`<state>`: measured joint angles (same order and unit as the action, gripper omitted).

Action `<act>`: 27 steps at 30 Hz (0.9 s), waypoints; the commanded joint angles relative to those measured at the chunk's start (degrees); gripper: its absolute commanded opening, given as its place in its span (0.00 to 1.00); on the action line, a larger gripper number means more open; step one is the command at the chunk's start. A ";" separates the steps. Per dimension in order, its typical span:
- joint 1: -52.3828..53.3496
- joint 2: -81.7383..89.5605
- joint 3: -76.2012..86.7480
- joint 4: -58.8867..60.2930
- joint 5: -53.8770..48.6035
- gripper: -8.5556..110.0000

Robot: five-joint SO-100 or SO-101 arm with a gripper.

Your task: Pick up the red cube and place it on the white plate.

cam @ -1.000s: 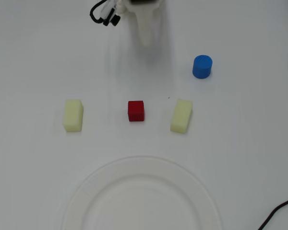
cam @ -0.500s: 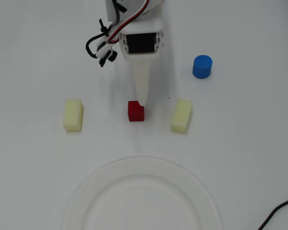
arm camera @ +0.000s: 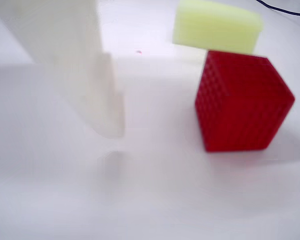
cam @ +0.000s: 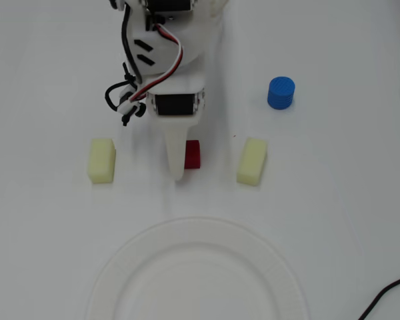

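Note:
The red cube point(cam: 194, 154) rests on the white table, half covered in the overhead view by my gripper point(cam: 180, 172). Its long white finger point(cam: 175, 160) reaches down along the cube's left side, with the tip just past it toward the white plate point(cam: 197, 230). In the wrist view the red cube point(arm camera: 240, 100) sits right of that finger point(arm camera: 102, 100), separated by a small gap and touching nothing. Only this one finger shows, with nothing pressed against it, so the gripper looks open. The plate lies empty at the bottom of the overhead view.
Two pale yellow blocks flank the cube, one to the left point(cam: 101, 160) and one to the right point(cam: 252, 161); the right one also appears behind the cube as a yellow block point(arm camera: 217, 25). A blue cylinder point(cam: 281, 93) stands at upper right. A black cable point(cam: 387, 293) crosses the bottom right corner.
The arm has come down from the top edge toward the plate. Its fingertip went from well above the cube, to the cube's top edge, to past its left side. The cube has not moved.

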<state>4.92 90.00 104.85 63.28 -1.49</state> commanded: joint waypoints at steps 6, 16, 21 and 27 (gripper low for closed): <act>-1.76 0.26 -2.02 -1.76 -0.53 0.30; -2.64 -0.62 -2.02 -3.16 -0.26 0.25; -2.46 -0.88 -2.02 -3.43 -0.18 0.13; -1.14 6.15 1.05 -4.75 -0.26 0.08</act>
<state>3.08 89.74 105.21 60.21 -1.67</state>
